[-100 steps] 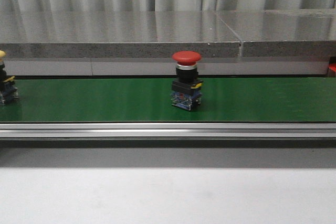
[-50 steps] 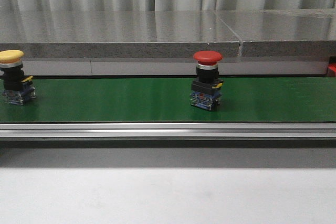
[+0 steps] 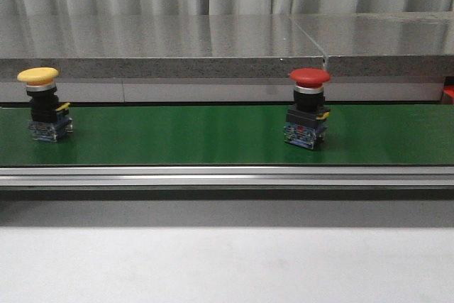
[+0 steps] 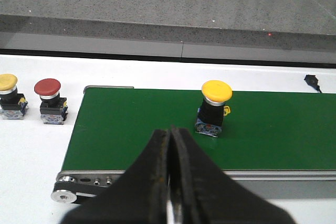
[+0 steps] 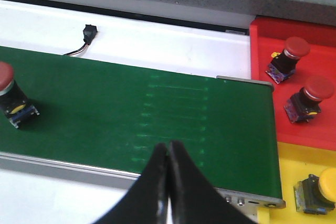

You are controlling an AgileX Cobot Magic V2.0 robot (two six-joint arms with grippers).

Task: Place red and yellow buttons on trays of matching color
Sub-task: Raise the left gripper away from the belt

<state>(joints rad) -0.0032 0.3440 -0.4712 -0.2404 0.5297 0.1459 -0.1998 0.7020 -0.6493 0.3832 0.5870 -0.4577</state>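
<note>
Red button (image 3: 308, 108): domed glossy mushroom cap, silver collar, black square body w/ yellow tab, blue-clear contact block; upright on green belt (image 3: 177, 136), right of center. Yellow button (image 3: 45, 104): same build, yellow cap, upright at belt's left end. Belt matte green, flat, alu rail along front edge. Red tray (image 5: 320, 66) smooth plastic, holds 2 red-cap btns; yellow tray (image 5: 294, 163) just beside it, holds 1 yellow. Speckled grey stone ledge (image 3: 163, 40) behind. Left gripper (image 4: 170, 145) fingers pressed together, empty, above belt edge. Right gripper (image 5: 168, 156) same, black tapered fingers together.
</note>
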